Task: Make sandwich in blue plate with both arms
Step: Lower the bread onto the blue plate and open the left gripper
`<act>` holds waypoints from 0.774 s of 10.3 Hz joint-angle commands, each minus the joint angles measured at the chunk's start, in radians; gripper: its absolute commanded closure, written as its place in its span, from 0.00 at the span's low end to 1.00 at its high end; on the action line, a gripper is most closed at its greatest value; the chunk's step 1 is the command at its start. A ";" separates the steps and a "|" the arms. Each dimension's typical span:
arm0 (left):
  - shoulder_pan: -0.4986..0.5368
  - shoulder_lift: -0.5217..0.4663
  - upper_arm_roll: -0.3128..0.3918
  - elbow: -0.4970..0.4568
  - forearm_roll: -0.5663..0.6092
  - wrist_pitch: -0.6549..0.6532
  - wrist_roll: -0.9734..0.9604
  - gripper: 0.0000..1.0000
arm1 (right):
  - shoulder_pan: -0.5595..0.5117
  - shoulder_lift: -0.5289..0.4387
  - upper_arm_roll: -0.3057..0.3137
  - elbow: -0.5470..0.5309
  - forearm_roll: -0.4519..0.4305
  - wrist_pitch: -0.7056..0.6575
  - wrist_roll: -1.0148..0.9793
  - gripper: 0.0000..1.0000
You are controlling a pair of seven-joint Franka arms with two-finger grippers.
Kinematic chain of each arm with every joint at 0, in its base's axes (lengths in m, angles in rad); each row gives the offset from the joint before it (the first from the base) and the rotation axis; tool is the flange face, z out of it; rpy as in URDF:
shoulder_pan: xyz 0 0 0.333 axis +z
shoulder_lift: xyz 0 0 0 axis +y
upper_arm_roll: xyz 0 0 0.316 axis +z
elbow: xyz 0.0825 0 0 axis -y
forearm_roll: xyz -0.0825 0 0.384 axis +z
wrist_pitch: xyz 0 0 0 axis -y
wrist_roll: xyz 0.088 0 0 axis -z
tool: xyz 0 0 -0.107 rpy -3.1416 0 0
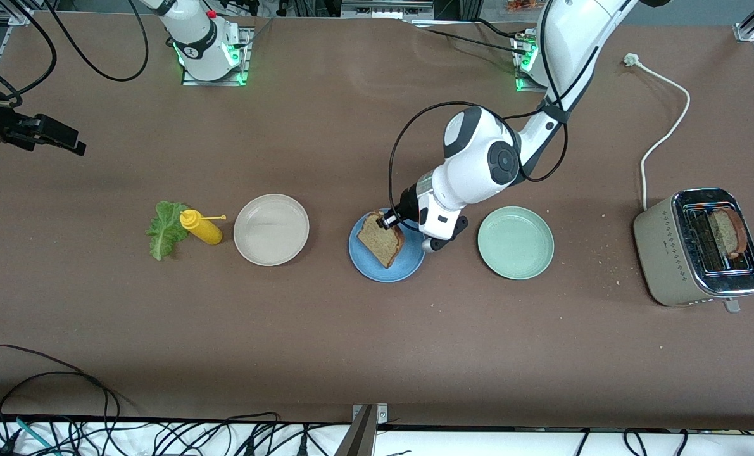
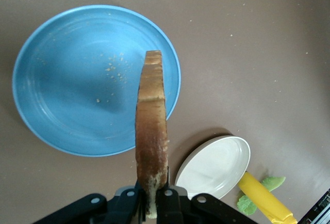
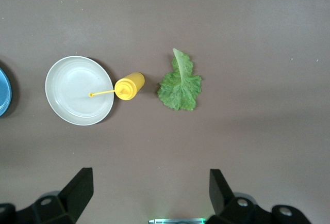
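1. The left gripper's fingers point(image 2: 135, 203) are clamped on the crust edge of a slice of brown bread point(image 2: 151, 136), holding it on edge.
2. In the front view, the left gripper point(image 1: 390, 221) hangs over the blue plate point(image 1: 367, 256), with the bread slice point(image 1: 381, 238) held tilted above the plate's middle.
3. The blue plate point(image 2: 67, 95) has a few crumbs on its inner surface. Whether the slice's low edge touches the plate cannot be told.
4. The left arm point(image 1: 478, 158) reaches down from its base at the top of the front view.
5. A pale mint-green plate point(image 1: 515, 242) sits on the brown bench point(image 1: 377, 354) beside the blue plate, toward the left arm's end.
6. Farther toward that end stands a beige toaster point(image 1: 699, 247) with a second slice of bread point(image 1: 731, 231) in one slot. Its white cord point(image 1: 661, 133) trails across the bench.
7. A beige-white plate point(image 1: 271, 229) sits beside the blue plate, toward the right arm's end of the bench.
8. Next to it lies a yellow squeeze bottle point(image 1: 201, 227), its nozzle pointing at the beige-white plate.
9. A green lettuce leaf point(image 1: 165, 228) lies flat just beside the bottle.
10. The right gripper point(image 3: 149, 188) waits in the air above the bench near the lettuce, with its fingers point(image 3: 80, 185) spread wide and gripping nothing.
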 commanded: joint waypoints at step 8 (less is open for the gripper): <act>-0.030 0.046 0.007 0.006 -0.041 0.091 0.022 1.00 | -0.003 0.003 0.008 0.038 -0.001 -0.062 -0.023 0.00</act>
